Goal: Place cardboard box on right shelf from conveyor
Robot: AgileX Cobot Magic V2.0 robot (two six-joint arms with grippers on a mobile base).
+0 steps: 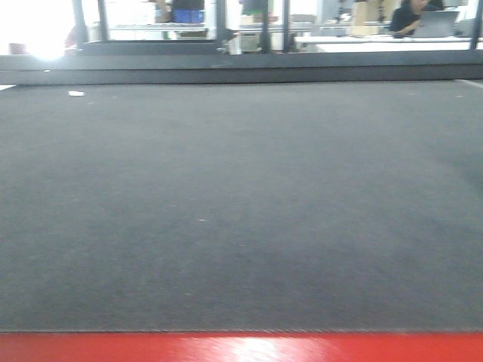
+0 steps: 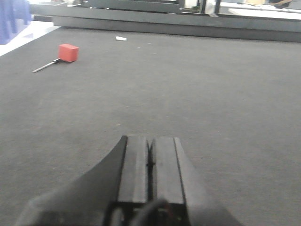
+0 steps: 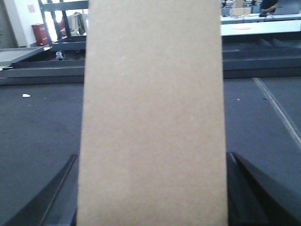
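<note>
We see one conveyor, the largest thing here. Its dark grey belt runs broad and bare from the red front edge near us to the dark rail on the far side, with wide room to left and right.

Next in size is one cardboard box. It fills the middle of the right wrist view from top to bottom, with belt showing on either side of it. The right gripper clasps it, a dark finger against each long side. We cannot tell whether the box touches the belt.

The left gripper hangs low over the belt, its two fingers pressed flat together and holding nothing.

Far to the left lies one red block with one thin rod at its near side. Farther off, by the rail, lies one white scrap.
</note>
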